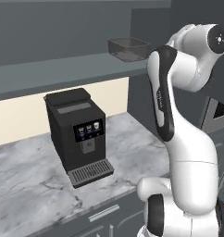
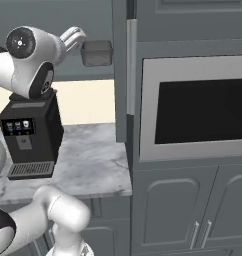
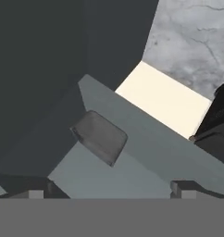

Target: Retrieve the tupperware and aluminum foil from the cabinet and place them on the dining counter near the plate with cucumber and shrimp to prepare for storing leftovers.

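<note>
The tupperware is a small dark grey tub standing upright near the right end of the cabinet shelf, close to the shelf's front edge. In the right base view the tupperware sits just right of my gripper, which is raised to shelf height. From the hand view, the tupperware lies a short way ahead of my gripper. The jaws stand open with nothing between the fingertips. The aluminum foil, the dining counter and the plate are out of view.
A black coffee machine stands on the short marble counter under the shelf. A dark cabinet side wall borders the shelf on the right, with a built-in oven and lower doors beyond it.
</note>
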